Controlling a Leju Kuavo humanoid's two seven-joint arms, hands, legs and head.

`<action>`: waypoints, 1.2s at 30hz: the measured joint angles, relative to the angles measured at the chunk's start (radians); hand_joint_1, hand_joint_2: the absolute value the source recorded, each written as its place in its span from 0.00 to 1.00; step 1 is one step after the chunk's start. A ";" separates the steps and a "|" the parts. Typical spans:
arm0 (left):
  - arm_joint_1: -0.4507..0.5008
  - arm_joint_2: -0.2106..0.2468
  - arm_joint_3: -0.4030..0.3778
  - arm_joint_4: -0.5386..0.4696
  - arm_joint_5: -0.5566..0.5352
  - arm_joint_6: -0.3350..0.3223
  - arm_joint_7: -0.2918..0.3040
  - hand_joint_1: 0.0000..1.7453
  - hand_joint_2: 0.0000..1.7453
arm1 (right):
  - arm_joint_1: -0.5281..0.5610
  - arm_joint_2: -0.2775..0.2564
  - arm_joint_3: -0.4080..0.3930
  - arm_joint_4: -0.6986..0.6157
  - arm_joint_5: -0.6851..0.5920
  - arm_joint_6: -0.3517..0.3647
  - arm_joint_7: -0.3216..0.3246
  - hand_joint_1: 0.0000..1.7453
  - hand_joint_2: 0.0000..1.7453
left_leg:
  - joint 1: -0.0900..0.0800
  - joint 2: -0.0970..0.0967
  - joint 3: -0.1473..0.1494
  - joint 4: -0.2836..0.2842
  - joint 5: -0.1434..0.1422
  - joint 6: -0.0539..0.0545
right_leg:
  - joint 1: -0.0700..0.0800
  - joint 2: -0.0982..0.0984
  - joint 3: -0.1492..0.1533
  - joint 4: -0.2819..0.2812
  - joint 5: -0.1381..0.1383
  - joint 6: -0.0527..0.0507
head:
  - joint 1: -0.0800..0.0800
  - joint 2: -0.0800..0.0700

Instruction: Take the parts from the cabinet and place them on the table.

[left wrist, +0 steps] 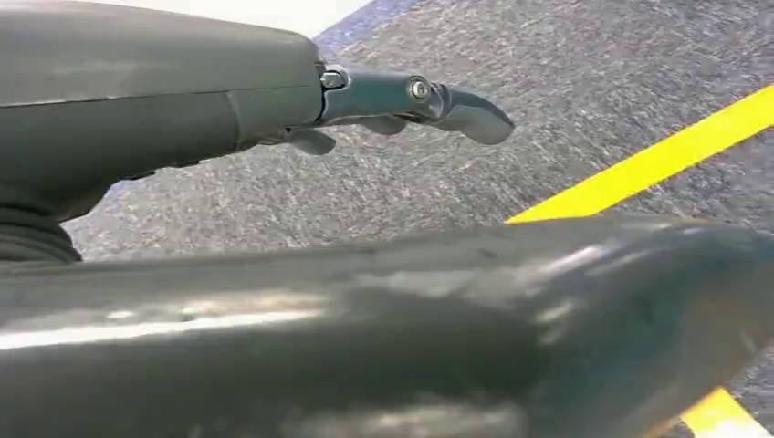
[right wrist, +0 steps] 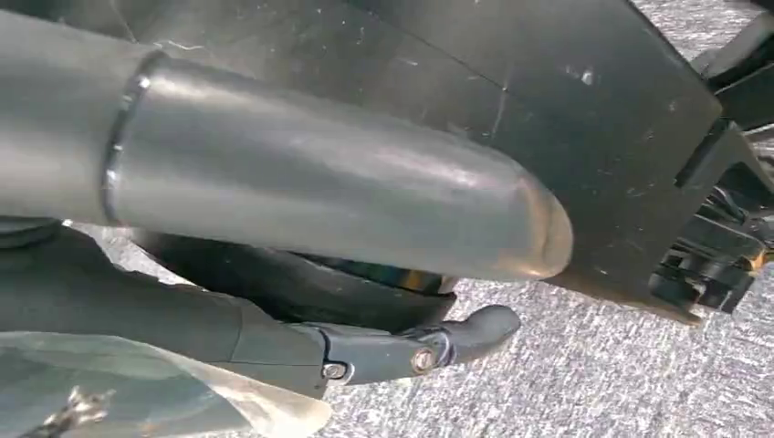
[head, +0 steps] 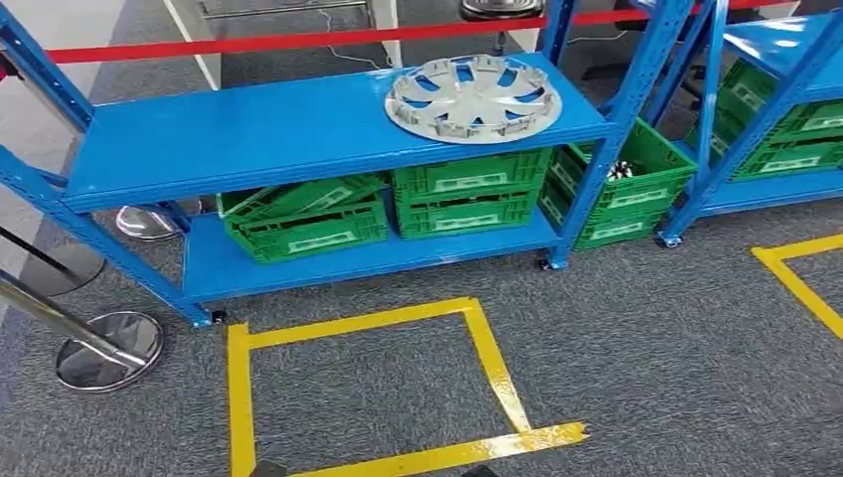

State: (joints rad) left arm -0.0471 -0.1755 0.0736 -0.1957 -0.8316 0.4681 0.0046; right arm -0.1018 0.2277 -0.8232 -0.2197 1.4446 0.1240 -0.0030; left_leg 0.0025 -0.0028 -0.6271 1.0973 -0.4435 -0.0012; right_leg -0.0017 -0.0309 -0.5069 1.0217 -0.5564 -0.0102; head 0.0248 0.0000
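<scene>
Plainly, a silver wheel cover (head: 473, 97) is seen lying flat on the top shelf of the blue rack (head: 249, 134), toward its right end, and nothing is stacked on it. Under that shelf, green crates (head: 469, 191) are set on the lower shelf; the leftmost crate (head: 303, 219) is tilted, the middle ones are stacked squarely. Another green crate (head: 621, 184) is lodged just beyond the rack's right upright, and more green crates are held in a second blue rack (head: 785, 109) at the far right. A red barrier tape (head: 298, 41) is stretched behind the rack, and chrome stanchion bases (head: 109, 350) are stood on the grey carpet at the left. A square of yellow tape (head: 368, 397) is marked on the floor in front of the rack.

From the left wrist, the left hand (left wrist: 274, 210) is shown over carpet and a yellow tape line, its fingers (left wrist: 429, 100) extended and nothing held. From the right wrist, the right hand (right wrist: 301, 246) is shown beside dark parts, over carpet, its fingers (right wrist: 438, 342) likewise extended and apart, with nothing gripped.
</scene>
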 joint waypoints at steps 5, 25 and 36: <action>-0.001 0.000 0.005 0.000 -0.001 0.008 -0.003 0.00 0.00 | -0.001 0.001 -0.008 0.000 -0.008 -0.003 0.003 0.00 0.00 | -0.009 0.007 0.037 -0.077 -0.046 0.038 | 0.002 -0.009 0.009 0.009 0.017 0.039 | 0.000 0.000; -0.004 -0.006 0.020 0.000 -0.014 0.009 0.011 0.00 0.00 | -0.002 0.000 -0.024 0.002 -0.015 0.004 0.009 0.00 0.00 | 0.005 -0.007 -0.049 0.188 -0.134 -0.017 | -0.007 0.034 -0.006 -0.009 0.006 -0.005 | -0.001 0.000; 0.002 -0.002 0.028 0.002 -0.018 0.009 0.012 0.00 0.00 | 0.005 0.000 -0.026 0.001 -0.015 0.008 0.011 0.00 0.00 | -0.014 -0.008 -0.036 -0.049 0.019 0.037 | 0.002 0.035 0.145 -0.028 -0.072 0.034 | -0.005 0.000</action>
State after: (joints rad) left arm -0.0448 -0.1778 0.1019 -0.1942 -0.8499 0.4769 0.0168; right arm -0.0965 0.2281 -0.8488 -0.2190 1.4294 0.1320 0.0084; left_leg -0.0112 -0.0106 -0.6631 1.0478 -0.4241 0.0357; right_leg 0.0002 0.0036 -0.3615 0.9934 -0.6287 0.0240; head 0.0199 0.0000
